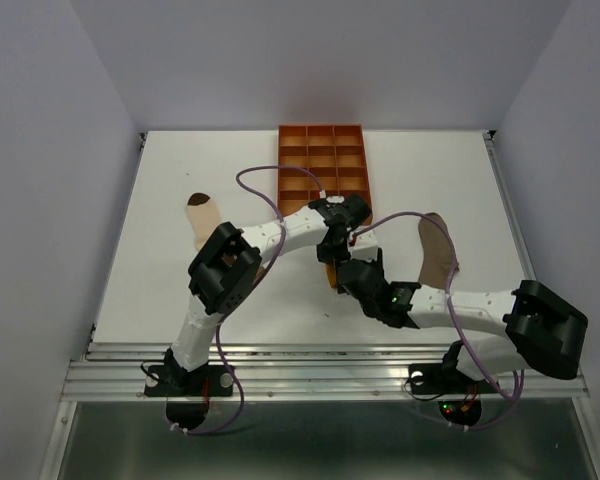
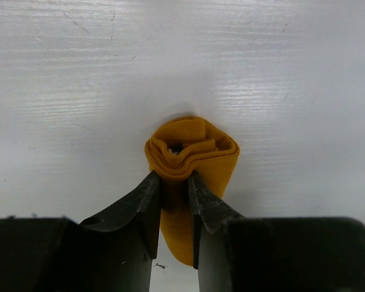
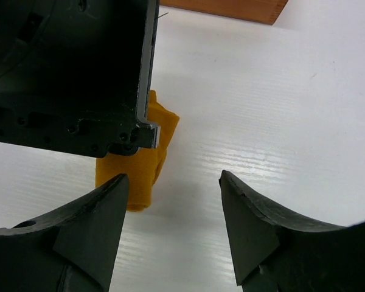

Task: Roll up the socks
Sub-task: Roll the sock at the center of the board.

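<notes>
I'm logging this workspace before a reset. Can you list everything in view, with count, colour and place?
mustard-yellow sock: one, rolled up, at table centre
cream sock: one, cream with a brown toe, flat on the left of the table
taupe-brown sock: one, flat on the right of the table
tray: one, orange, gridded compartments, far centre
table: one, white
left arm, right arm: two, white and black, trailing purple cables, meeting at table centre
left end effector: one, black, shut on the mustard-yellow sock
right end effector: one, black, open, next to that sock
</notes>
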